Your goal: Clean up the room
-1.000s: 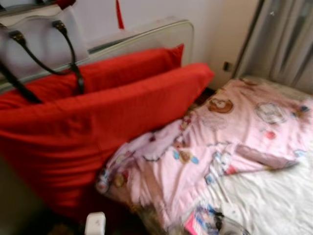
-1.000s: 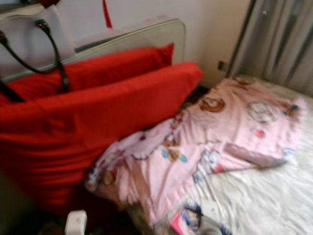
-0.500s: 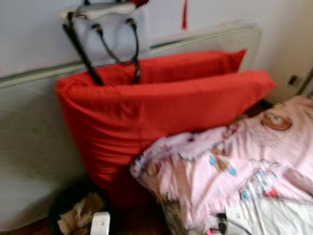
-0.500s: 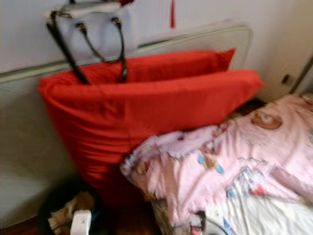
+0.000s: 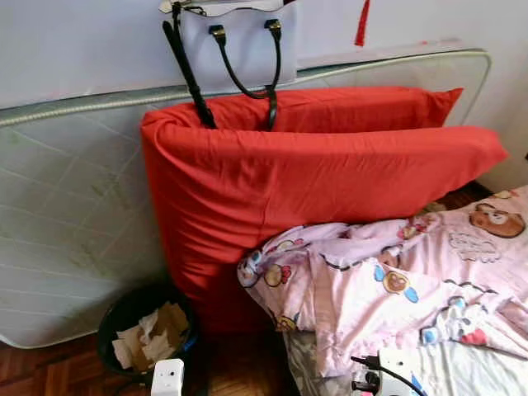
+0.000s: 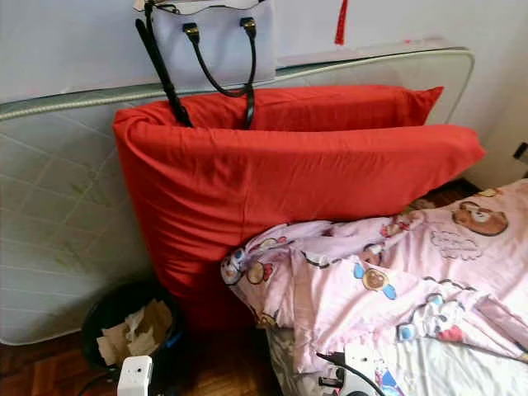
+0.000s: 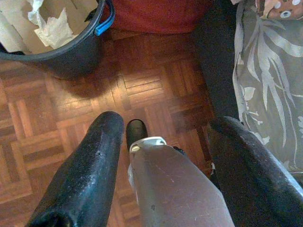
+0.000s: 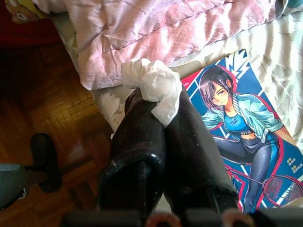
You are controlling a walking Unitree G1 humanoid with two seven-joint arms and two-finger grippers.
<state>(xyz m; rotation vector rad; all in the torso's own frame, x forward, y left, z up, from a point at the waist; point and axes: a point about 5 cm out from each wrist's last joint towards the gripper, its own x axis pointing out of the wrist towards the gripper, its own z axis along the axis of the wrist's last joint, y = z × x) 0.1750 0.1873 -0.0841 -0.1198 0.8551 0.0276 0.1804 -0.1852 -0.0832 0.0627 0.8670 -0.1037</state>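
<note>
The right hand [image 8: 158, 123] pinches a crumpled tissue [image 8: 154, 85] over the bed's edge — held by one corner, it may drop short of the bin [image 5: 147, 328]; the left hand [image 7: 163, 165] hangs released.

My head cameras look forward and down at the red cushions [image 5: 313, 190], the bin [image 5: 124, 318] and the bed [image 5: 487, 371]. Both wrist cameras look down, close to the floor [image 7: 151, 85]; they share the bed edge.

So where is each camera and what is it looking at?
Head eyes: forward and down at the red cushions, pink blanket and bin.
Left wrist: down past the open left gripper at the wooden floor; it shares that bin.
Right wrist: along the right gripper pinching a crumpled tissue above a poster; shares the blanket.
</note>
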